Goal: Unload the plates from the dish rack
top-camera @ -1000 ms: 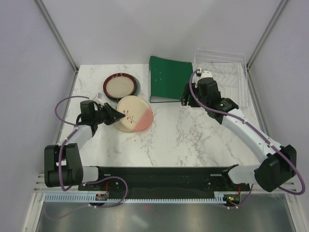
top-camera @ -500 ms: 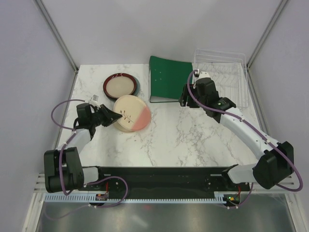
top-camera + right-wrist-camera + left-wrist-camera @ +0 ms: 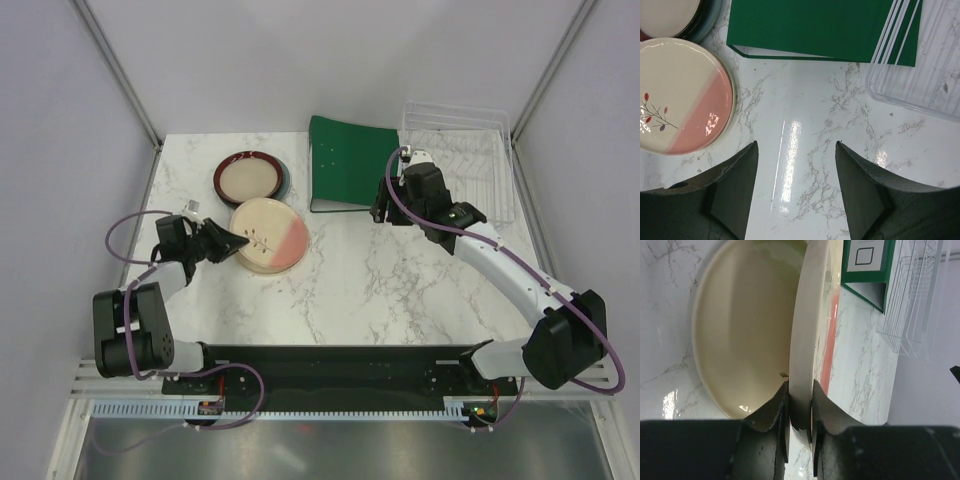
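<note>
Left gripper (image 3: 800, 390) fingers pinch the left rim of the cream-and-pink plate (image 3: 268, 233), left-centre over the marble table (image 3: 380, 280), near the dark-red-rimmed plate (image 3: 248, 177). Right gripper (image 3: 795, 147) fingers spread above the table, beside the green binder (image 3: 352, 160). Dish rack (image 3: 455, 104) at far right corner

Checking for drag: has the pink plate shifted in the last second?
Yes: the pink plate has moved slightly left, away from the binder, pinched in the left gripper.
</note>
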Motion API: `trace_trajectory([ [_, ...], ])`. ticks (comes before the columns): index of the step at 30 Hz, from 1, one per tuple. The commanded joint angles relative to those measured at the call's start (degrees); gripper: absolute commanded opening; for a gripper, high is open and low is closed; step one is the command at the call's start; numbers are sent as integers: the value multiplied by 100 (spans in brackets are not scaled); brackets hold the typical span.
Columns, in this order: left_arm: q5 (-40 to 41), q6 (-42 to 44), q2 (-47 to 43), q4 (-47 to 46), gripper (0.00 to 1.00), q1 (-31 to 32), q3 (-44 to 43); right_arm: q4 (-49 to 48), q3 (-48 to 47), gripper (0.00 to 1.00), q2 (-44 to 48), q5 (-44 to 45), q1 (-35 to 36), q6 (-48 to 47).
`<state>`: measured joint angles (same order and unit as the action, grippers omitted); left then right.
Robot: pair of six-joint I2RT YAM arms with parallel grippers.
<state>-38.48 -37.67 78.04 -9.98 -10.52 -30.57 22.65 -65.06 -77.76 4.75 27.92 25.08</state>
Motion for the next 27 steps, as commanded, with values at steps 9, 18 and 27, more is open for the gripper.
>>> trace_trajectory([
  [9, 85, 461, 906, 285, 39, 7, -63, -209, 28, 70, -47, -27, 20, -109],
  [18, 498, 655, 862, 645, 75, 7, -107, -226, 63, 70, -56, -54, 20, -117],
  [27, 1615, 946, -411, 1938, 100, 15, -450, -244, 125, 70, -20, -62, 20, -144],
])
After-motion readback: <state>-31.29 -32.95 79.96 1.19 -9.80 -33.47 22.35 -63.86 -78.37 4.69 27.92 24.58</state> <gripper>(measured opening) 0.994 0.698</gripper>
